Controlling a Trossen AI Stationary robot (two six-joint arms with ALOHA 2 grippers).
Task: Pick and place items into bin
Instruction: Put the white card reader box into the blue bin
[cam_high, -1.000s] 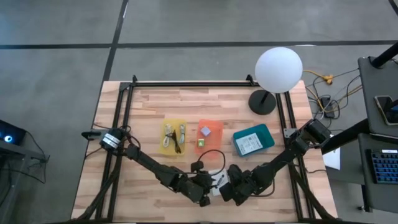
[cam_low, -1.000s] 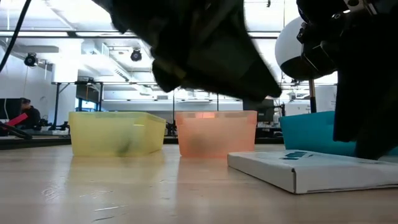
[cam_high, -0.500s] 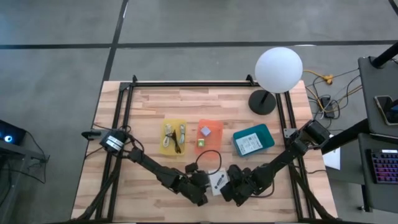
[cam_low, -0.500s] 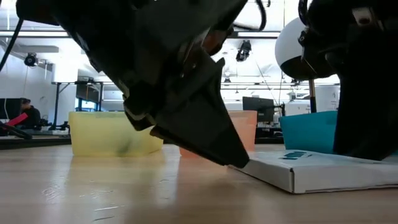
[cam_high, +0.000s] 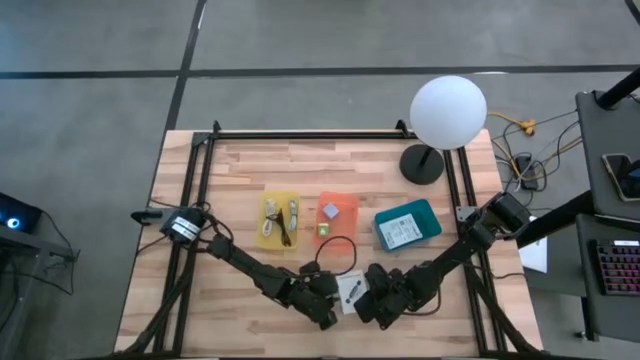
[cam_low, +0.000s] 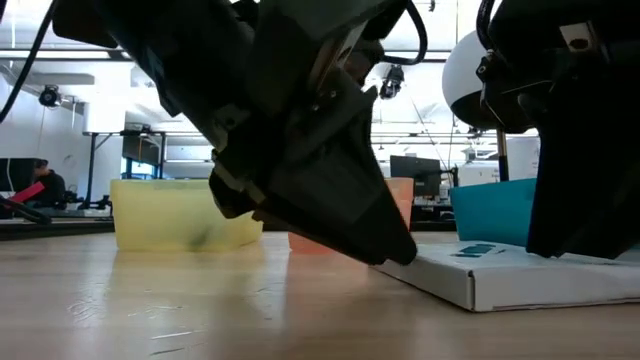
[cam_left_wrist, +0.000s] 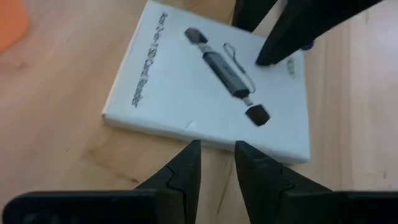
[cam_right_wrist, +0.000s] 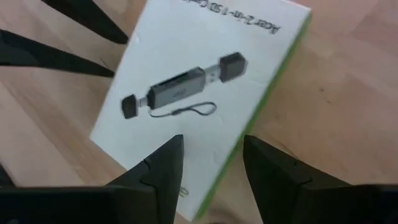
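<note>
Both grippers flank the white card-reader box (cam_high: 351, 291), lying flat near table's front edge. Left gripper (cam_left_wrist: 217, 167) narrow gap, right gripper (cam_right_wrist: 211, 163) wider, neither grasping. Suggest right one straddles box edge w/ fingers, closes, lifts toward teal bin (cam_high: 432, 213).

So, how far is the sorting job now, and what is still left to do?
Some is done: cables lie in the yellow bin, small cubes in the orange bin and a card in the teal bin. In hand: the white card reader box lies flat on the table, with the left gripper and right gripper on either side, neither gripping it. Left: the box.
</note>
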